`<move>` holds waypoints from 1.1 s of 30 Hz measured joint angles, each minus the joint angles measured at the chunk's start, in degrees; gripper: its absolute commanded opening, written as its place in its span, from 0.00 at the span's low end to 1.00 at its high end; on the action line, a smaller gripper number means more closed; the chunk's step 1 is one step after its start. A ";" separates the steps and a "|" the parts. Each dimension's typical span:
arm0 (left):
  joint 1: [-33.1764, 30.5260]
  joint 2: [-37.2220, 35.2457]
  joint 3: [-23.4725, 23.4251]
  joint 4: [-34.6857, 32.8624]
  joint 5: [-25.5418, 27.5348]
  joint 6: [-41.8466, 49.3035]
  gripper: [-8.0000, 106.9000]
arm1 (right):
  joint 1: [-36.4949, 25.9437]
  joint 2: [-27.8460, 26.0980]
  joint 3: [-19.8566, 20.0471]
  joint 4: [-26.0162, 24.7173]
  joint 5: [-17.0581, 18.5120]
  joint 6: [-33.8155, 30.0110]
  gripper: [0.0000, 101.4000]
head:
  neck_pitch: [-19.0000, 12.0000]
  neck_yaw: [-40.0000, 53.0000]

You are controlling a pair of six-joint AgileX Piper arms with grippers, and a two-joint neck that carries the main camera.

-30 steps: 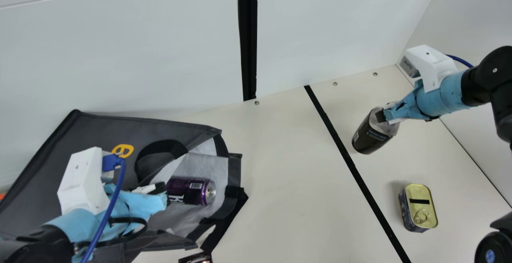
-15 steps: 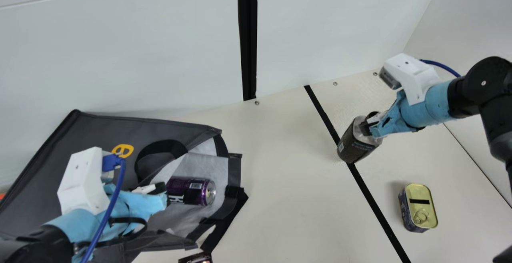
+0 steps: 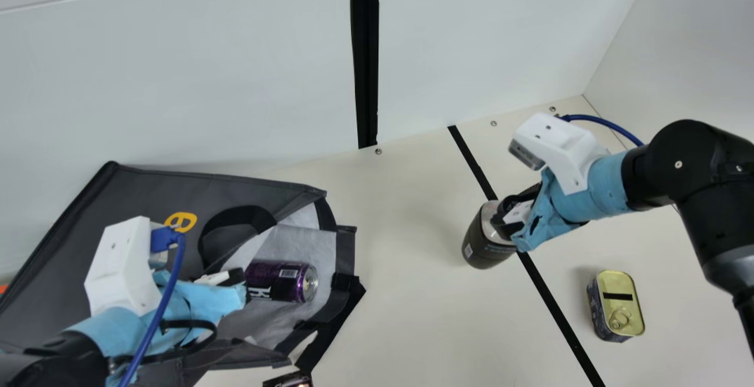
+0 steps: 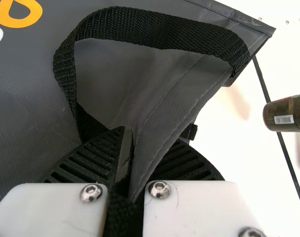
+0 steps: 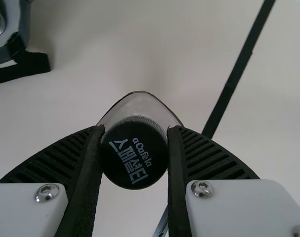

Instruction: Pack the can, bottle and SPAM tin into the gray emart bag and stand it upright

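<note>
1. Main view: My right gripper (image 3: pixel 500 219) carries the bottle (image 3: pixel 480 242) toward the gray emart bag (image 3: pixel 141 189). Over the last second it has travelled from the far side of the black line (image 3: pixel 548 293) to the bag's side, shortening the trip to the opening. The bag lies on its side on the table (image 3: pixel 406 293), its mouth facing the incoming load. The can (image 3: pixel 283 281) lies just within that mouth, unmoved, as is my left gripper (image 3: pixel 240 285) at the rim. Across the line, the SPAM tin (image 3: pixel 618 304) sits on the table, still to be packed; standing the bag up is, I judge, the closing job.

2. Left wrist view: My left gripper is clamped on the bag's gray cloth, a fold pinched between its ribbed fingers beside the looped handle (image 4: pixel 154 27). That hold should keep the mouth from sagging as the bottle arrives. The bottle appears beyond the bag, well apart from it.

3. Right wrist view: My right gripper grips the bottle at its top, the dark cap (image 5: pixel 135 153) between the two fingers. The can's end shows at a corner. I expect to tip the bottle toward the opening and guide it past the can; a careless entry could snag a strap or knock the can.
</note>
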 measured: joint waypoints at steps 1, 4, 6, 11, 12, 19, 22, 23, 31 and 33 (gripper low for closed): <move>0.00 0.00 0.00 0.00 0.00 0.00 0.00 | 0.60 -0.28 0.35 0.12 -0.07 -0.39 0.00 | 0.00 0.00; 0.00 0.00 0.00 0.00 0.00 0.00 0.00 | 2.19 -0.55 1.09 0.92 -0.07 -1.32 0.00 | 0.00 -0.09; 0.00 0.00 0.00 0.00 0.00 0.00 0.00 | 3.31 -0.60 1.33 1.24 -0.07 -2.49 0.00 | 0.00 0.00; 0.00 0.00 0.00 0.00 0.00 0.00 0.00 | 5.91 -0.65 2.10 2.43 -0.16 -5.45 0.00 | 0.00 -0.09; 0.00 0.00 0.00 0.00 0.00 0.00 0.00 | 6.32 -0.60 2.37 2.60 -0.19 -6.04 0.00 | 0.00 -0.09; 0.00 0.00 0.00 0.00 0.00 0.00 0.00 | 9.58 -0.28 4.08 4.92 -0.17 -11.65 0.00 | 0.00 -0.09; 0.00 0.00 0.00 0.00 0.00 0.00 0.00 | 10.63 -0.17 4.97 5.84 -0.17 -14.03 0.00 | 0.00 -0.09; 0.00 0.00 0.00 0.00 0.00 0.00 0.00 | 10.97 -0.10 5.23 6.13 -0.17 -14.72 0.00 | 0.00 -0.09; 0.00 0.00 0.00 0.00 0.00 0.00 0.00 | 12.72 0.23 5.92 8.70 -0.17 -19.43 0.00 | 0.00 -0.09; 0.00 0.00 0.00 0.00 0.00 0.00 0.00 | 13.14 0.24 5.86 9.45 -0.17 -20.35 0.00 | 0.00 -0.09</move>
